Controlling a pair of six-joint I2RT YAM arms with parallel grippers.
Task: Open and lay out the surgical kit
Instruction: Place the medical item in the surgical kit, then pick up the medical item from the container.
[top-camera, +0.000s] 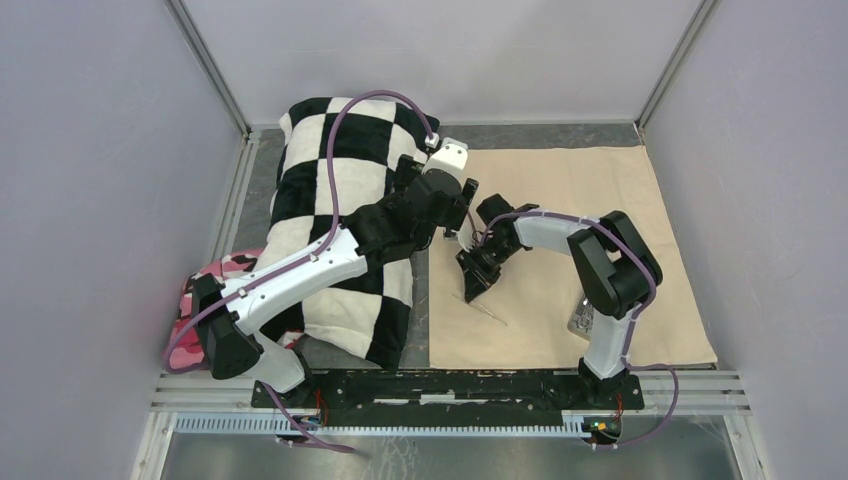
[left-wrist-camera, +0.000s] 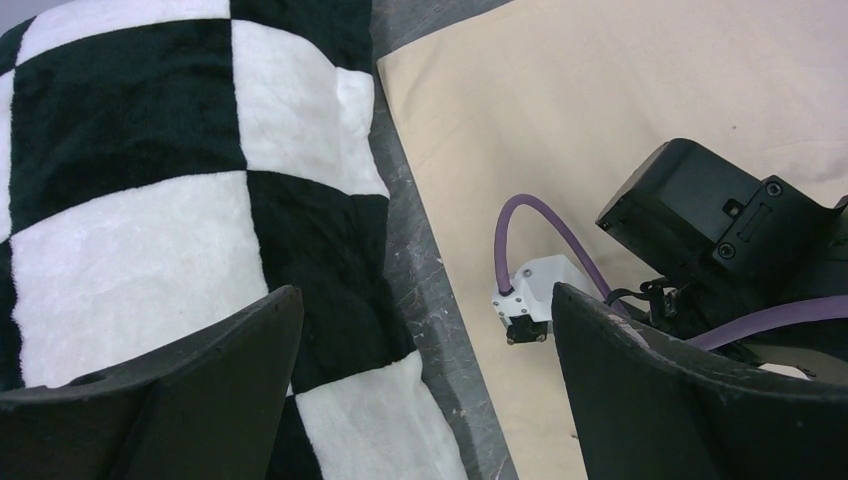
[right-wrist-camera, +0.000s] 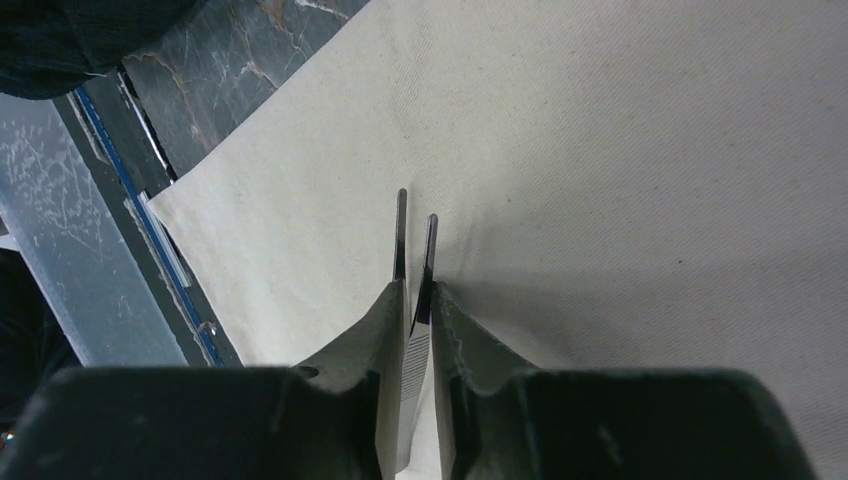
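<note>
Two grippers inspected.

**Right gripper** (right-wrist-camera: 418, 296): jaws narrow, just starting to open over a pair of thin steel tweezers (right-wrist-camera: 401, 235). Both tines project forward past the fingertips and stand slightly apart.

**Left gripper** (left-wrist-camera: 425, 300): jaws wide, holding nothing. It hovers over the gap between the black-and-white checkered plush pillow (top-camera: 340, 150) and the cloth.

**Location of kit:**
- The beige woven cloth wrap (top-camera: 600, 200) lies opened flat over the right half of the table.
- The tweezers lie on its 8 o'clock portion, near the left edge.
- A small rectangular grey metal tray (top-camera: 581, 318) sits at about 4 o'clock on the cloth, partly hidden by the right arm.
- The pillow lies at 9 o'clock of the cloth, and a pink camouflage cloth (top-camera: 215, 275) lies at 8 o'clock beyond it.
- In the overhead view a thin bright sliver shows just below the right gripper. It is the same pair of tweezers, not a second instrument.

**Handling assessment:**
- Tweezers are judged light, stiff lengthwise and springy across the tines. They look smooth and liable to slip or rotate between the pads.
- They are best held across the flat mid-body, not at the tips, and set down low, since a drop would likely bounce.
- The cloth is soft and thin and would probably wrinkle if a tool is dragged over it.
- The tray looks rigid and should be taken by a rim.
</note>
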